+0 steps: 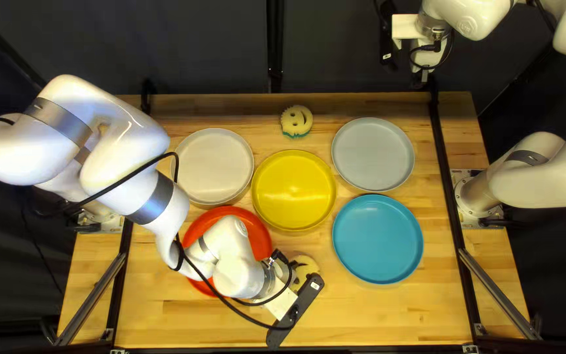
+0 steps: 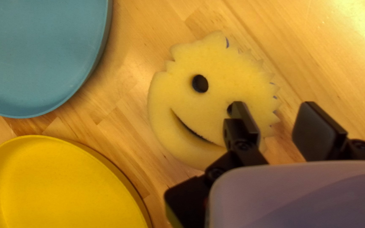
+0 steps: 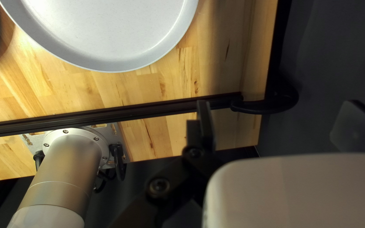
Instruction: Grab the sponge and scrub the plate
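Table [image 1: 375, 318], across middle of top left view: wood, visible grain, smooth, light sheen. Yellow plate [image 1: 293, 190], center: plastic-looking, smooth, mild gloss. Blue plate [image 1: 378, 239], lower right: similar finish. Sponge [image 2: 191, 63], lower center: foam-like, matt. Left arm [image 1: 122, 141], upper left: glossy white shell, metallic grey bands. Curtain [image 1: 191, 46], top: dark, matt cloth.

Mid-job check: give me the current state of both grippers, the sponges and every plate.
Left gripper: open
Right gripper: open
Near sponge: flat on the table, smile up, not gripped
Far sponge: on the table, smile up
Yellow plate: face up
Blue plate: face up
Grey plate: face up
White plate: face up
Red plate: face up, partly hidden
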You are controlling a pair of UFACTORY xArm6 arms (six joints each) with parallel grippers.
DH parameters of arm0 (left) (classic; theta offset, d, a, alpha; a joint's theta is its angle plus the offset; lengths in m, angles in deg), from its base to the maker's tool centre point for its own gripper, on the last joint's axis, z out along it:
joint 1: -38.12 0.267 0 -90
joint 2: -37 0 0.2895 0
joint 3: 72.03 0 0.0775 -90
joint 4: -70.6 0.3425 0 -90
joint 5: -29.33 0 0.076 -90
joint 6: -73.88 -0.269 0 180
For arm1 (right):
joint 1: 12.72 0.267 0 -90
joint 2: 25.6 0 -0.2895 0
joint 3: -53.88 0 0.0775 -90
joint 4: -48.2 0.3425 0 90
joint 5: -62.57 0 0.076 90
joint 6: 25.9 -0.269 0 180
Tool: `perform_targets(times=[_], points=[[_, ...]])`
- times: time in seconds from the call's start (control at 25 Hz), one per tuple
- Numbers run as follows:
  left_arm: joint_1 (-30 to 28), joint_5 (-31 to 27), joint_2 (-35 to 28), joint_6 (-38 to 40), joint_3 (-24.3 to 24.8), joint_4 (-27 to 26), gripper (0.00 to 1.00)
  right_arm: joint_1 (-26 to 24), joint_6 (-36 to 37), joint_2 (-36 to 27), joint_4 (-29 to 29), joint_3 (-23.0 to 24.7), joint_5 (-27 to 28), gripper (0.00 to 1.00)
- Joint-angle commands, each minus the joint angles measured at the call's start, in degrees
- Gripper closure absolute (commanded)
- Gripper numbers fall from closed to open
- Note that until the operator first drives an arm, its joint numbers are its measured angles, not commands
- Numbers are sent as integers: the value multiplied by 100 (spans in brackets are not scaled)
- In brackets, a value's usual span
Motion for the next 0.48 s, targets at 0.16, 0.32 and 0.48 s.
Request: perform_targets(times=[0.16,0.32,0.48], points=[[-2,40,-30,21,52,49,100,0,0,0,0,0,0,0],[-14,-37,-196,-74,105,-68,100,0,0,0,0,0,0,0],[-39,-123,-387,-150,180,-210,0,0,0,0,0,0,0,0]])
